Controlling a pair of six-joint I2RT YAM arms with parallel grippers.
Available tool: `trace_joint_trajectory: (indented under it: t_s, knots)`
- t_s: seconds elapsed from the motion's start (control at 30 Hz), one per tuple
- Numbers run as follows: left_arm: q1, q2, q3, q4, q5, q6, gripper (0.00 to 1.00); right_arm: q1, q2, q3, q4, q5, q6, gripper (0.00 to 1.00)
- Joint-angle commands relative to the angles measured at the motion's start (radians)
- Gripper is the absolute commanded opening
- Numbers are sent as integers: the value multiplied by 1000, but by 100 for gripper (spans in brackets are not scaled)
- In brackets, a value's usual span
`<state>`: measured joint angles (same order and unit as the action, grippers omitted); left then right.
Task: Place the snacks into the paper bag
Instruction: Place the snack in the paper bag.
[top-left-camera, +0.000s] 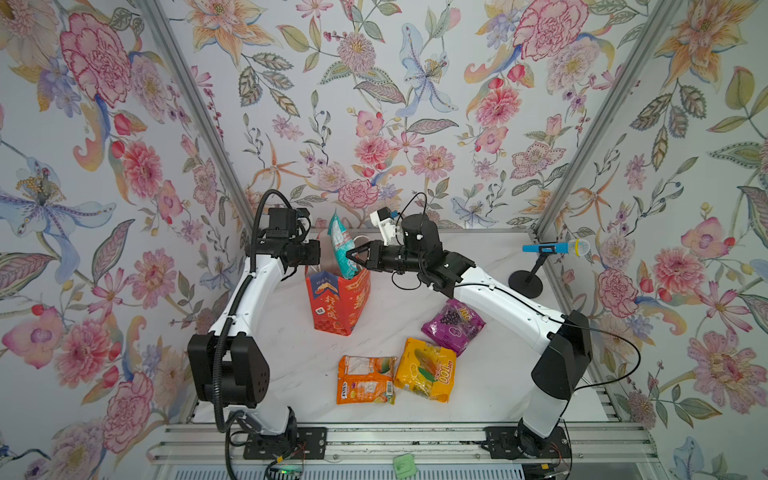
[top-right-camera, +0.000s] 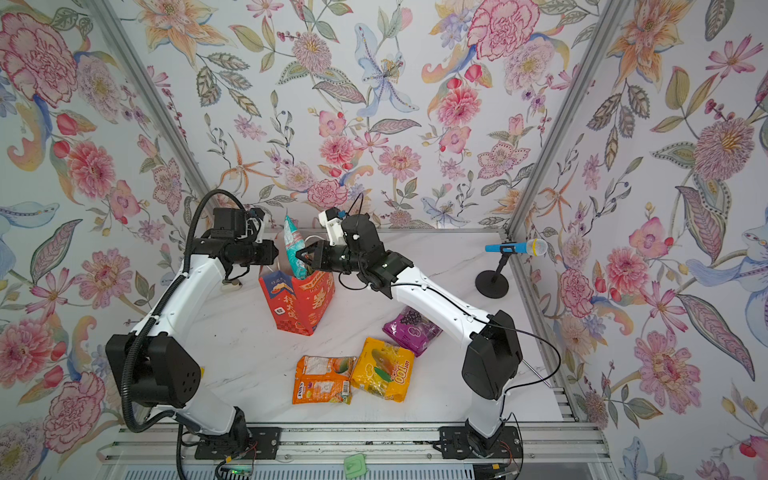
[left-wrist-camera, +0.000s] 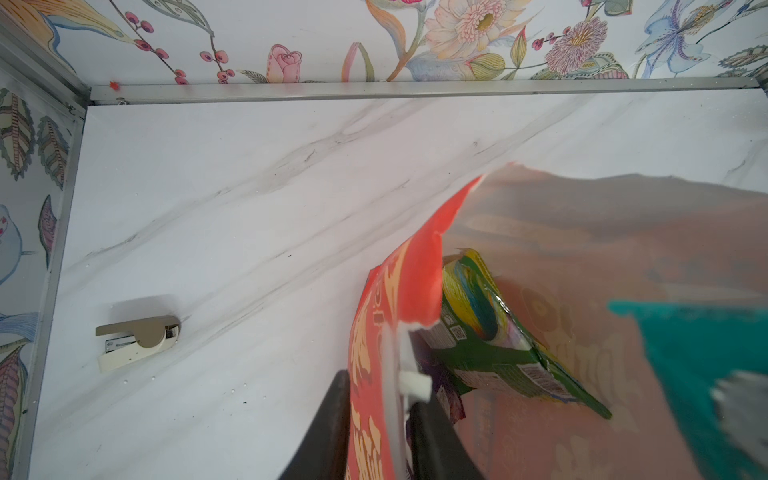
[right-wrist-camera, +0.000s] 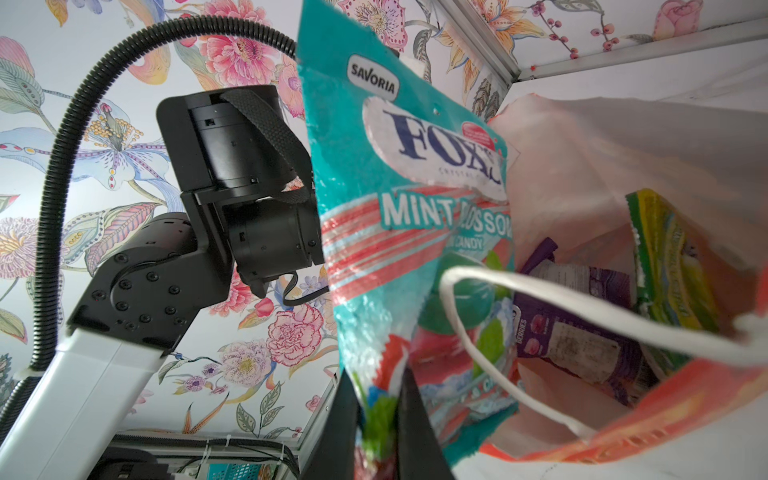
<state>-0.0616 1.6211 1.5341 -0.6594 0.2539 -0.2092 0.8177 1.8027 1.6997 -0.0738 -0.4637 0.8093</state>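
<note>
The right fingers (top-left-camera: 357, 255) are clamped nearly shut on the lower part of the glossy teal-and-pink plastic pillow packet (top-left-camera: 340, 245). The packet stands upright at frame centre, its bottom end at the mouth of the tall red paper bag (top-left-camera: 338, 303). The left fingers (left-wrist-camera: 332, 419) are pinched on the bag's wall, holding the mouth open. Lower the packet straight down, clear of the white cord handle (right-wrist-camera: 498, 299) and beside the green plastic packet (left-wrist-camera: 498, 357). Release once it is below the rim.

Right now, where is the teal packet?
In both top views the teal packet stands upright, lower end in the mouth of the bag, pinched by the right gripper, slightly toward the robot's left.
</note>
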Motion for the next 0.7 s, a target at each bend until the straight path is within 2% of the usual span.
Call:
trace_joint_trajectory:
  t_s: [0.0,0.37,0.53,0.67]
  knots:
    - [3,-22,22,-22,-5,5,27,-2,8,-15,35,-18,19,0]
    - [5,-23,22,-22,-4,5,27,-16,103,55,14,-20,13,7]
    - [5,-26,23,-23,-4,7,27,-22,138,126,-18,-25,-4,32]
    - [5,-26,23,-25,-5,10,27,-26,142,210,-83,10,-63,44]
